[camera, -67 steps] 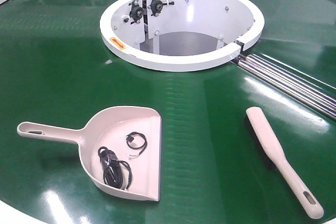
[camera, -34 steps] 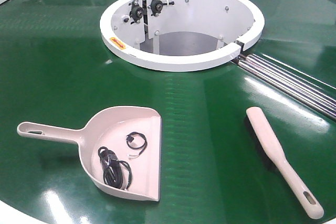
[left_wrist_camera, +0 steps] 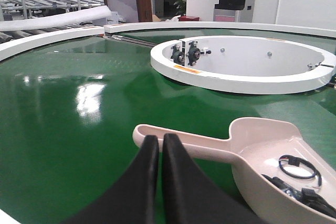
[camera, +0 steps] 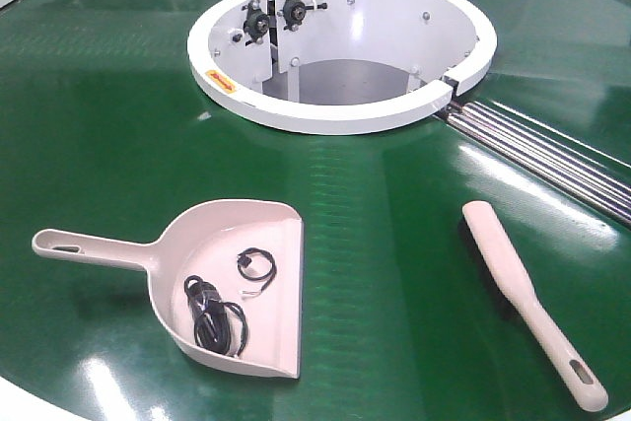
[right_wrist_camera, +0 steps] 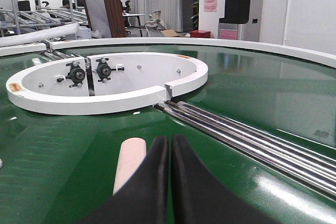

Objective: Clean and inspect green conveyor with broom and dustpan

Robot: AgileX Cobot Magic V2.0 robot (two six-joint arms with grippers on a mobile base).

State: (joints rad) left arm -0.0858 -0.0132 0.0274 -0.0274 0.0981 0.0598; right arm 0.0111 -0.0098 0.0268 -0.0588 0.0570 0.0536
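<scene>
Left gripper point(left_wrist_camera: 160, 142): black fingers pressed together, gripping nothing, hovering just short of the dustpan point(left_wrist_camera: 262, 156) handle, whose slotted end lies at 10 o'clock from the fingertips. Right gripper point(right_wrist_camera: 169, 142): fingers likewise closed flat against each other, empty, with the rounded tip of the broom point(right_wrist_camera: 128, 163) at 10 o'clock from them. Neither gripper touches the green conveyor point(left_wrist_camera: 68, 129).

Neither gripper appears in the front view; only the wrist views show them. The front view alone shows both tools whole: one dustpan point(camera: 212, 278) at 7 o'clock on the belt point(camera: 394, 204), handle pointing to 9 o'clock, mouth facing 3 o'clock; one broom point(camera: 527, 298) at 4 o'clock, handle end toward 5 o'clock, lying flat, well apart from the dustpan.

Inside the dustpan: one small black ring point(camera: 256, 265) and one bundle of black cable point(camera: 215, 317).

One white ring-shaped housing point(camera: 340, 115) at 12 o'clock. Steel rollers point(camera: 552, 150) run from its 4 o'clock edge; the right wrist view shows them point(right_wrist_camera: 247, 140) close.
</scene>
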